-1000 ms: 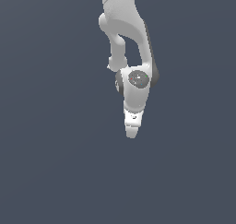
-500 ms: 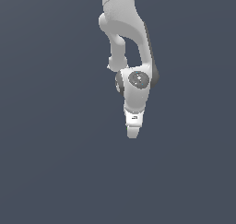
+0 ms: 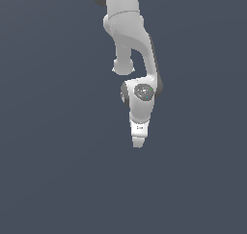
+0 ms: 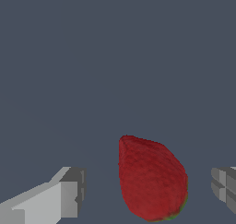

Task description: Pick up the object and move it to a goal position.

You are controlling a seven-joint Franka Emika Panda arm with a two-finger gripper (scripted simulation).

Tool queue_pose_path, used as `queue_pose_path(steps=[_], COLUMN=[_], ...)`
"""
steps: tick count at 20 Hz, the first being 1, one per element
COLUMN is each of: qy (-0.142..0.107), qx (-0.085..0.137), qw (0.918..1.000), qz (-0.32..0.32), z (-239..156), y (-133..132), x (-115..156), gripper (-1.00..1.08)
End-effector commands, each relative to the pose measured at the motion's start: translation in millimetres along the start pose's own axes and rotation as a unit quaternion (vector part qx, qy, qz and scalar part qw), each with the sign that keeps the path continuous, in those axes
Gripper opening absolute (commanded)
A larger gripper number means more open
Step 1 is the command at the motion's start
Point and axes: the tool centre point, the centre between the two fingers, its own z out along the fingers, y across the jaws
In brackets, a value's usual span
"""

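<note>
Wrist view, strawberry [image 4: 151,179] (pointed tip away) between parted fingers [image 4: 64,197].

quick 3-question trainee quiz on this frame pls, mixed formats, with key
1. True or false: in the wrist view the gripper is shut on the strawberry.
2. Where does the strawberry sit relative to the fingers? A) between them, apart from both B) outside both C) pressed against one
3. Fill in: in the exterior view the strawberry is ____ behind the arm.

Key
1. False: the jaws are open, with gaps on both sides.
2. A
3. hidden
</note>
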Motion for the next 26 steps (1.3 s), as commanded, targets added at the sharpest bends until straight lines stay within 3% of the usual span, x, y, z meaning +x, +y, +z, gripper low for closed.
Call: queue_pose_path(steps=[1, 4, 5, 18, 26], qy=[0.0, 0.0, 0.0, 0.0, 0.0], qx=[-0.001, -0.001, -0.001, -0.001, -0.001], qw=[1.0, 1.0, 1.0, 1.0, 1.0], qz=[0.0, 0.0, 0.0, 0.0, 0.0], z=[7.6, 10.2, 10.2, 7.6, -17.6], y=[0.6, 1.1, 1.1, 1.2, -2.8], x=[0.0, 0.1, 0.1, -2.1, -25.5], gripper=[1.0, 1.0, -1.0, -1.0, -1.0])
